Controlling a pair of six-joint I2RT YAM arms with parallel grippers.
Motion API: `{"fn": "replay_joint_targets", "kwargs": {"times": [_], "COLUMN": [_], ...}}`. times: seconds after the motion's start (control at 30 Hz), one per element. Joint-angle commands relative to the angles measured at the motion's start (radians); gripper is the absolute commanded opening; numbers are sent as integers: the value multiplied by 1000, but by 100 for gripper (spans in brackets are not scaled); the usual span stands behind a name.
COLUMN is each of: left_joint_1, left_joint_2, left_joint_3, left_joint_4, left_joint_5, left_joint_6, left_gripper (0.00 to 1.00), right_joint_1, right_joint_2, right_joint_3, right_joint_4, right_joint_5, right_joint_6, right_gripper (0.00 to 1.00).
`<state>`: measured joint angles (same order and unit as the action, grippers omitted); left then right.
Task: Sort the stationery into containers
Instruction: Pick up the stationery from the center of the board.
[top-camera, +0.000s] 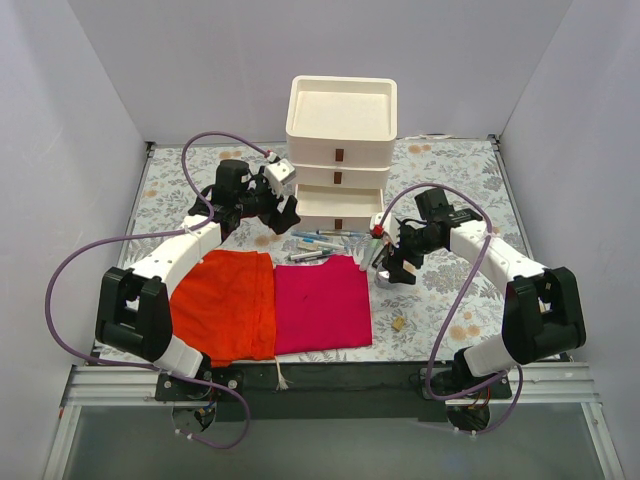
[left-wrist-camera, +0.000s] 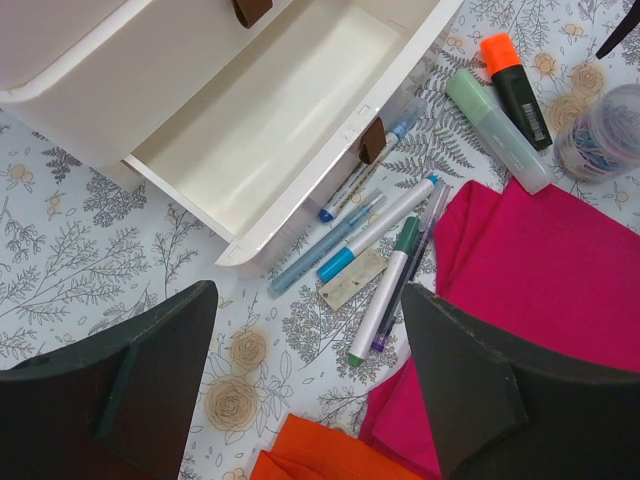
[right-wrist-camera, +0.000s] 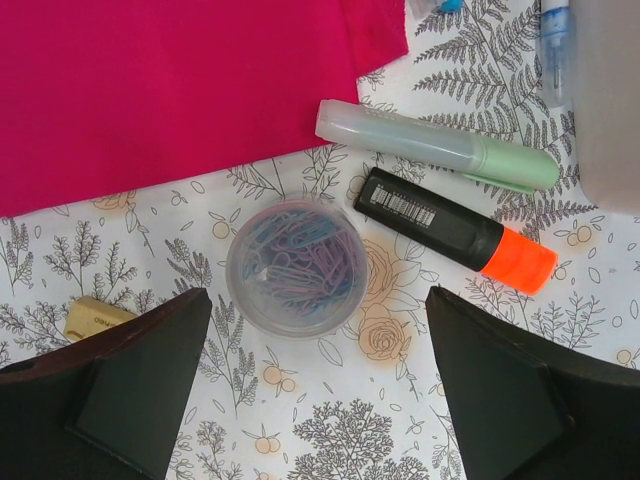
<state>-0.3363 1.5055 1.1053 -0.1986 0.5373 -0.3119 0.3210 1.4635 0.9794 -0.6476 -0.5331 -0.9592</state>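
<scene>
My left claw (left-wrist-camera: 305, 300) hangs open and empty over the pens (left-wrist-camera: 385, 222). My right claw (right-wrist-camera: 315, 300) is also open and empty, right above the tub (right-wrist-camera: 295, 265) of paper clips.

The unit (top-camera: 340, 150) stands at the middle of the far edge of the desk (top-camera: 455, 168). Its lowest drawer (left-wrist-camera: 270, 120) is pulled out toward the near edge, and the part I see is bare. The pens lie loose just in front of this drawer, and some touch the far edge of the magenta cloth (right-wrist-camera: 170, 80). The highlighter (right-wrist-camera: 455, 232) and a pale green marker (right-wrist-camera: 430, 145) lie side by side a little more toward the right edge, near the tub. A tan piece (right-wrist-camera: 95, 318) lies apart, closer to the near edge.

I judge that the sorting is at its beginning: a drawer is ready, but no item is lifted yet. The next move is a first pick. For the left claw this means to come down on one pen only, across its length, because the pens overlap and a wide grip may take two. For the right claw the tub is nearest; it is round, so the fingers must close on its middle.
</scene>
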Motion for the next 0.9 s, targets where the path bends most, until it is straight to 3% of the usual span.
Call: {"fn": "replay_joint_targets", "kwargs": {"times": [0.0, 0.87], "left_joint_1": [-4, -4], "left_joint_2": [-31, 13], "left_joint_3": [-5, 16], "left_joint_4": [16, 19], "left_joint_5": [-10, -11], "left_joint_6": [-1, -9], "left_gripper": [75, 75], "right_joint_1": [3, 50], "right_joint_2": [8, 100], "right_joint_3": [2, 10], "right_joint_4": [17, 43], "right_joint_5": [-24, -2], "right_joint_6": [-36, -47], "right_gripper": [98, 98]}}
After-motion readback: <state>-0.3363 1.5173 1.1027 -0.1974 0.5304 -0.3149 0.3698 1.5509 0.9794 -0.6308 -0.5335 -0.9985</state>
